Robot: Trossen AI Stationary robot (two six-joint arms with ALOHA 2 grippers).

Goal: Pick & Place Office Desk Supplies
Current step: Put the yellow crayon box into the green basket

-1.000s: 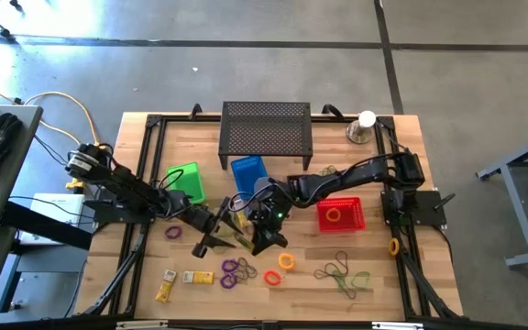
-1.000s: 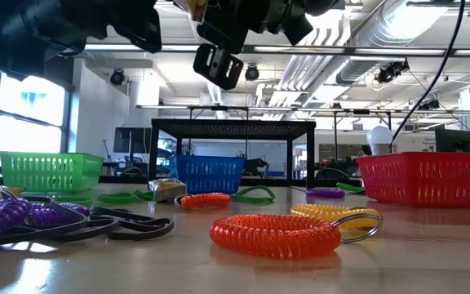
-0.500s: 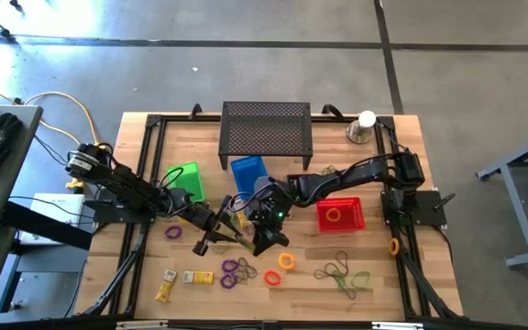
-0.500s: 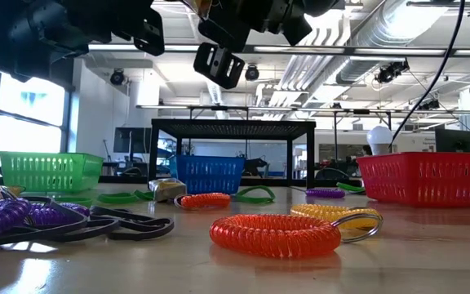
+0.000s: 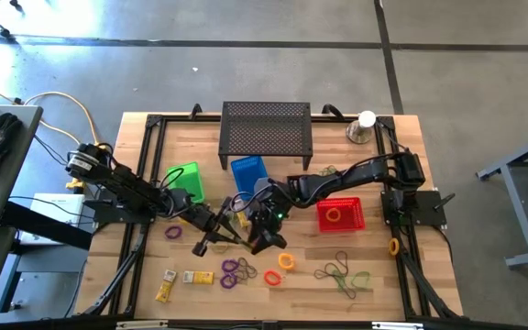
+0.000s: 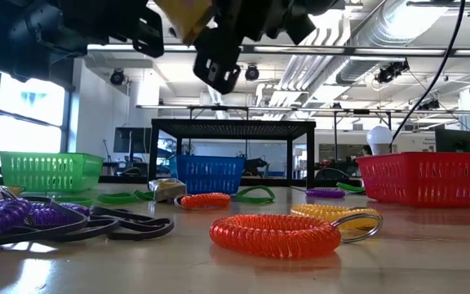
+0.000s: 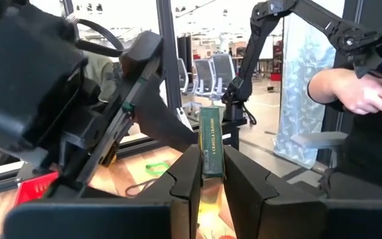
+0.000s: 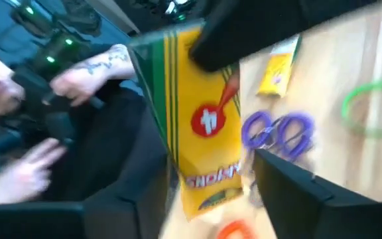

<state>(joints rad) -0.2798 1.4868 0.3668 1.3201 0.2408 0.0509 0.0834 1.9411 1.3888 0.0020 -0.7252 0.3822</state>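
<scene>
At the centre of the high view, above the worktop point(image 5: 383, 284), the left tool point(image 7: 209, 174) is clenched on the edge of a small yellow crayon box point(image 8: 201, 129). The right tool point(image 5: 262, 240) sits just beside it, fingers spread apart around the box.

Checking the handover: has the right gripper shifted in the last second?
No. The right gripper stayed in place and only opened, its jaws off the crayon pack.
</scene>
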